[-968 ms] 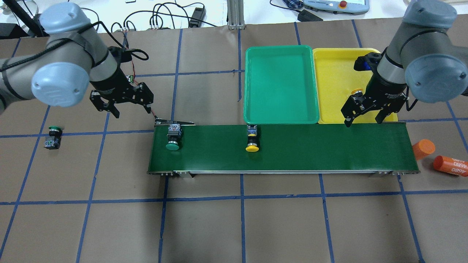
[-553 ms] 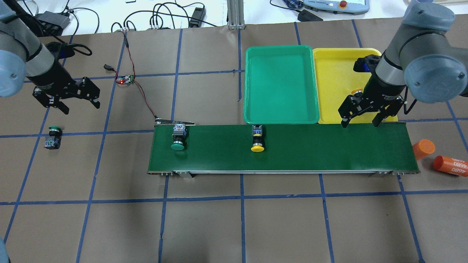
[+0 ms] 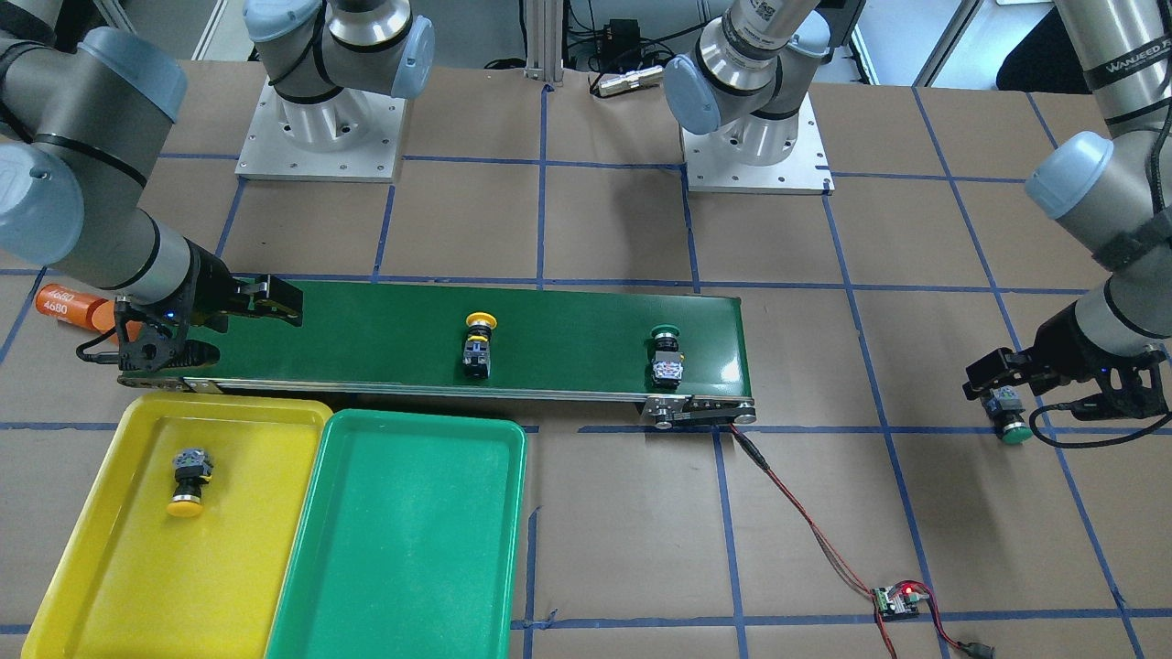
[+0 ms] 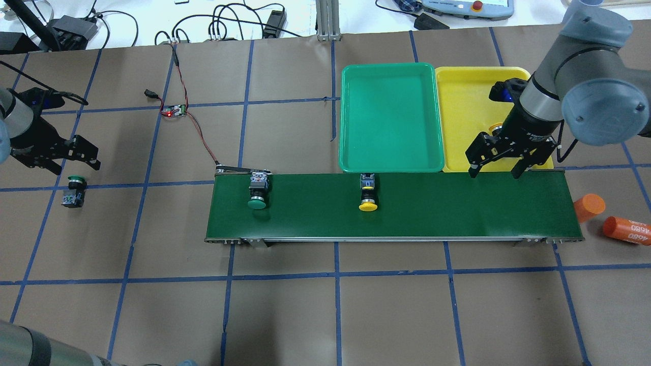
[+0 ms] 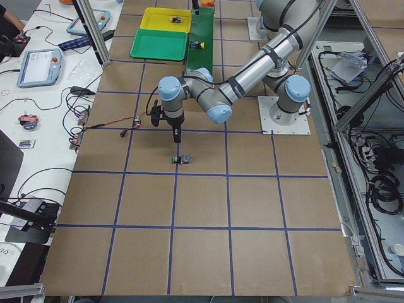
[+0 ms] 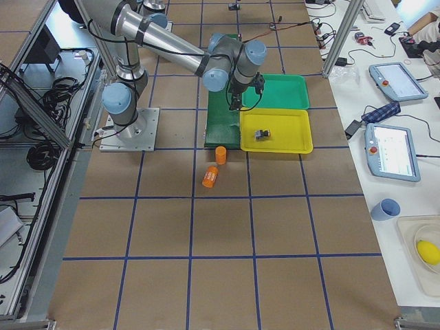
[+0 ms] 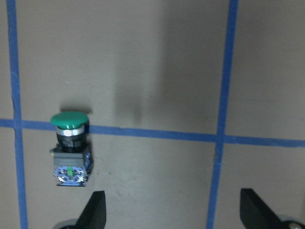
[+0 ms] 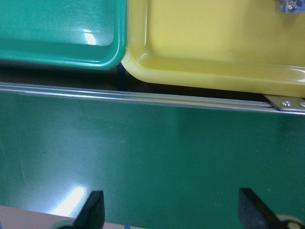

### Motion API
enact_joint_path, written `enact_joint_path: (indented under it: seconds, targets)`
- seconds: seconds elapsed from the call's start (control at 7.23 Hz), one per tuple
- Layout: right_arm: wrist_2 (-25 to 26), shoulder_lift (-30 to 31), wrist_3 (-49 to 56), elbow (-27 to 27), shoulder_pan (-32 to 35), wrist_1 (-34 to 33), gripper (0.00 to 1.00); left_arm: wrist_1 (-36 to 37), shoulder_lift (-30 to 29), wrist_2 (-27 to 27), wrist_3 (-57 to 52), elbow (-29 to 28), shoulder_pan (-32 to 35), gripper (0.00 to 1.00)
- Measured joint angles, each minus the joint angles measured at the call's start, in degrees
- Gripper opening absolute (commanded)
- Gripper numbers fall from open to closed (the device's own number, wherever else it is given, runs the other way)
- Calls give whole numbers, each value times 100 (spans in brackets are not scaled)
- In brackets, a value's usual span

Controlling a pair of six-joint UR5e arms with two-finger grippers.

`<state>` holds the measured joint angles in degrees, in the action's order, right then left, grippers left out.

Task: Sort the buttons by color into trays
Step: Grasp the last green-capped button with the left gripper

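The left claw (image 4: 76, 166) is held spread above a green button (image 4: 72, 190) lying on the table (image 4: 356, 305). The right claw (image 4: 494, 173), likewise spread, is held over the belt (image 4: 457, 208), on which a second green button (image 4: 258, 193) and a yellow button (image 4: 367, 195) are carried. Another yellow button (image 3: 188, 480) is seen in the yellow tray (image 4: 468, 101).

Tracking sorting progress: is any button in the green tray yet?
No, the green tray holds nothing; the only sorted button lies in the yellow tray.

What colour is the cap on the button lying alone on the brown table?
The cap is green, clearest in the left wrist-mounted view.
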<state>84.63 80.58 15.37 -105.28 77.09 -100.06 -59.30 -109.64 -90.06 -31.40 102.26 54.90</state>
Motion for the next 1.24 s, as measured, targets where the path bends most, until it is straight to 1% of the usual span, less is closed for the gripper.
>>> enact_joint_path:
  seconds: [0.14, 0.41, 0.55, 0.69, 0.83, 1.11, 1.24]
  targets:
    - [-6, -12, -40, 4, 11, -11, 100, 366, -157, -16, -210, 126, -191, 100]
    - [-53, -29, -93, 5, 15, -13, 100, 798, -471, -93, -417, 204, -351, 100]
    - [-66, -34, -100, 3, 16, -1, 100, 917, -610, -133, -470, 207, -373, 93]
    - [-74, -44, -103, 0, 15, 8, 100, 1040, -727, -224, -508, 207, -379, 20]
    - [-79, -54, -104, -3, 14, 9, 100, 1148, -805, -331, -544, 206, -380, 0]
    - [-82, -58, -106, -5, 15, -10, 100, 1166, -813, -404, -594, 209, -374, 0]
    - [-85, -67, -110, -7, 16, -22, 100, 1055, -736, -405, -659, 195, -364, 0]
